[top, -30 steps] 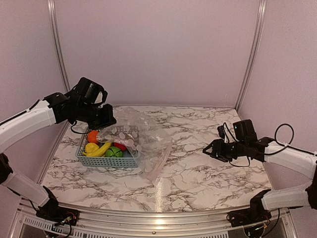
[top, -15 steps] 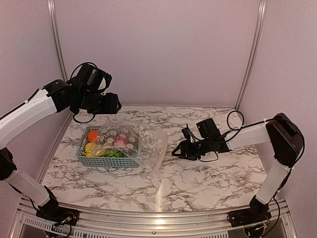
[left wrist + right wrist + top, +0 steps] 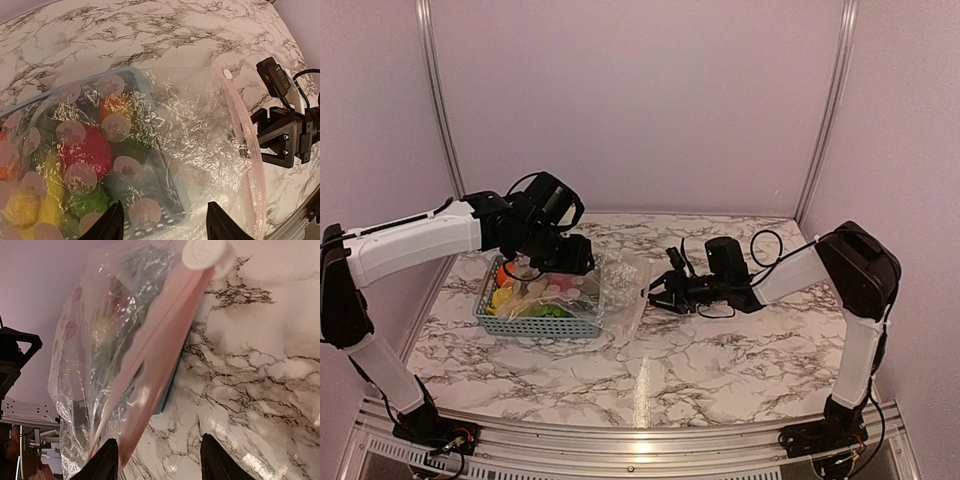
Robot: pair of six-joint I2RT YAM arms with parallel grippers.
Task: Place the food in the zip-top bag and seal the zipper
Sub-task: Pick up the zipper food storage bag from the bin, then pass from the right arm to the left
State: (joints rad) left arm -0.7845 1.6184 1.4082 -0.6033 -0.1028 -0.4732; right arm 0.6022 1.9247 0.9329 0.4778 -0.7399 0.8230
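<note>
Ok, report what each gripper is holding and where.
Nothing is held. Left fingers spread open above the zip-top bag; right fingers open beside its zipper.

— What sort of place is this?
— A robot test cell in a lab. Plain lilac wall panels (image 3: 640,100) sit between aluminium posts (image 3: 437,110) at eleven and one o'clock.
— What else shows it?
— A marble-print table (image 3: 720,350) with a metal rail (image 3: 620,437) at six o'clock, and two arm bases (image 3: 825,437) bolted there.
</note>
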